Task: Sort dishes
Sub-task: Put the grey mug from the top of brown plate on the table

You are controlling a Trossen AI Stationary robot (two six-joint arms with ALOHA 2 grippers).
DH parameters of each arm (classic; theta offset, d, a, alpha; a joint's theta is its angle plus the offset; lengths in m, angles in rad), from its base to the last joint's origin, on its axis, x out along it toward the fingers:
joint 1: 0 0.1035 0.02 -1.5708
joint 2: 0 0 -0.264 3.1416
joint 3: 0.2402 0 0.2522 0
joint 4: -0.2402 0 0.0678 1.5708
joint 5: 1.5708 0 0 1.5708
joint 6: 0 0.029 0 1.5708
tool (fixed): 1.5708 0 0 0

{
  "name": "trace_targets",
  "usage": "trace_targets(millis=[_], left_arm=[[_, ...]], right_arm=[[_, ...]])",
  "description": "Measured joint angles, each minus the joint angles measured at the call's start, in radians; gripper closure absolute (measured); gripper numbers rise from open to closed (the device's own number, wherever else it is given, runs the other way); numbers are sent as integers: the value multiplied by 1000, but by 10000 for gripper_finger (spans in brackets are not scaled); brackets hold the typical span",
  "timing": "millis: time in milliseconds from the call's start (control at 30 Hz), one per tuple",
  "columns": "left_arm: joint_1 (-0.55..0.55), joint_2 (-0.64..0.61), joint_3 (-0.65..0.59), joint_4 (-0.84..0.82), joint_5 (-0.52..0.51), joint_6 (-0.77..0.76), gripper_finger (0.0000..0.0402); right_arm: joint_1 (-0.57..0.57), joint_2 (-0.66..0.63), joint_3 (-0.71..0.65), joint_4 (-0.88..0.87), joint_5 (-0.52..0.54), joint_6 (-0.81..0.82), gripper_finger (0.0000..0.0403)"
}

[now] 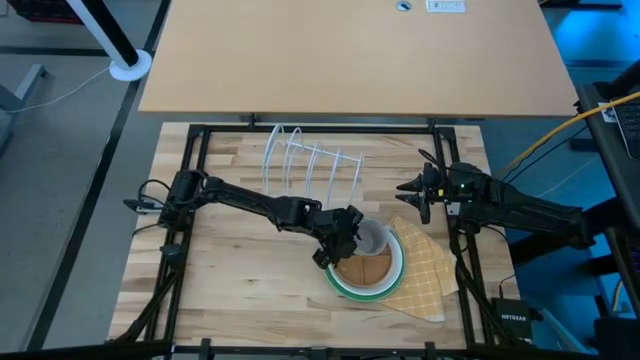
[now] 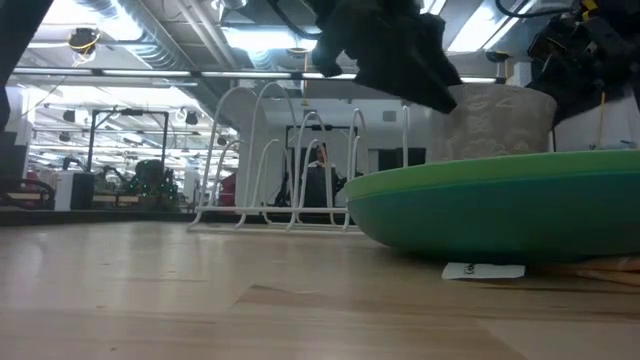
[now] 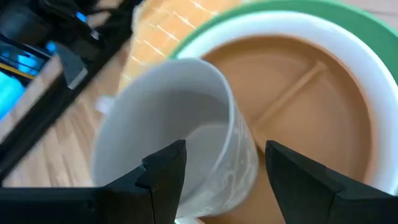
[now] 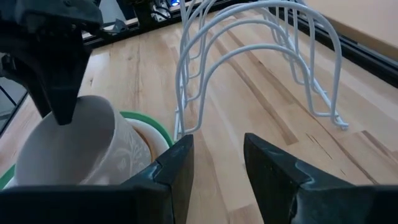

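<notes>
The grey mug (image 1: 374, 240) sits on the brown divided plate (image 1: 362, 270), stacked at about five o'clock on the bench (image 1: 230, 290). My left gripper (image 1: 345, 238) straddles its rim, jaws spread. My right gripper (image 1: 412, 196) waits at three o'clock, jaws slightly parted, holding nothing.

The bench (image 1: 240, 270) is pale butcher-block wood with a black frame along its edges. A white wire rack (image 1: 310, 165) stands on it toward the far side, near the middle. A yellow checked cloth (image 1: 432, 275) lies flat on the right part. A stack of plates (image 1: 368, 275) sits near the middle, partly on the cloth's left edge, partly on bare wood. A small white label (image 2: 483, 270) lies on the wood by the stack's base.
</notes>
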Motion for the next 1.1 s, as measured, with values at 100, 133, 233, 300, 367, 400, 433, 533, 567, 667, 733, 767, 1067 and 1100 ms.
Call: trace_targets(millis=[100, 133, 233, 300, 367, 400, 433, 533, 567, 667, 733, 767, 1067, 1100], left_arm=[[0, 0, 0, -24, 0, -1, 194], [0, 0, 0, -31, 0, -1, 194], [0, 0, 0, -42, 0, -1, 194], [0, 0, 0, -34, 0, 3, 194], [0, 0, 0, -24, 0, 8, 194], [0, 5, 0, -24, 0, 11, 194], [0, 9, 0, -23, 0, 11, 194], [0, 35, -1, -21, 13, 19, 194], [0, 41, -1, -22, 15, 25, 194], [0, 71, -1, -6, 18, 65, 201], [0, 87, -1, 6, 18, 95, 216], [0, 92, -1, 14, 18, 109, 226], [4, 103, -2, 79, -7, 119, 368], [4, 103, 2, 82, -14, 119, 382]], right_arm=[[0, 0, 0, 0, 0, 0, 258], [0, 0, 0, 0, 0, 0, 258], [0, 0, 0, 1, 0, 0, 258], [0, 0, 0, 0, 0, 0, 258], [0, 0, 0, 1, 0, 0, 258], [0, 0, 0, 0, 0, 0, 258], [0, 0, 0, 0, 0, 0, 258], [0, 0, 0, 1, 0, 0, 258], [0, 0, 0, 1, 0, 0, 258], [0, 0, 0, 0, 0, 0, 258], [0, 0, 0, -2, 0, 0, 258], [0, 0, 0, -7, 0, 0, 258], [0, 0, 0, -24, 0, 0, 258], [0, 0, 0, -24, 0, 0, 258]])
